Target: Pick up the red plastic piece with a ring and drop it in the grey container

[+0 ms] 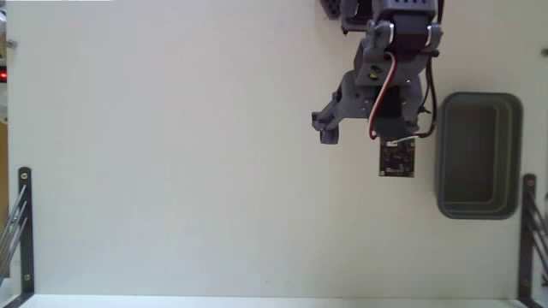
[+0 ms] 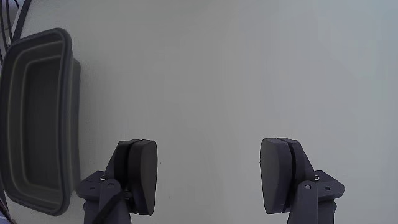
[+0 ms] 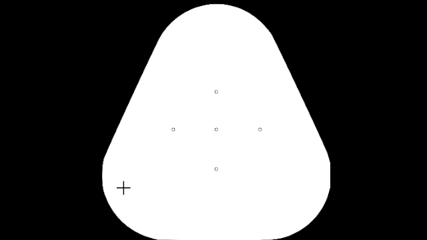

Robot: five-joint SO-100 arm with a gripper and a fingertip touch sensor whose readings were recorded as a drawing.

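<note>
The red plastic piece with a ring shows in neither view. The grey container (image 1: pixel 479 155) stands at the right of the white table in the fixed view, its inside looking bare. In the wrist view the container (image 2: pixel 38 118) lies at the left edge. My gripper (image 1: pixel 364 141) hangs over the table just left of the container in the fixed view. In the wrist view the gripper (image 2: pixel 208 177) is open wide, and only bare white table shows between its two dark pads (image 2: pixel 145 174).
The arm's base (image 1: pixel 385 17) sits at the top edge in the fixed view. Black metal brackets stand at the lower left (image 1: pixel 24 222) and lower right (image 1: pixel 529 231) table edges. A small red light (image 1: pixel 3 75) glows at the far left.
</note>
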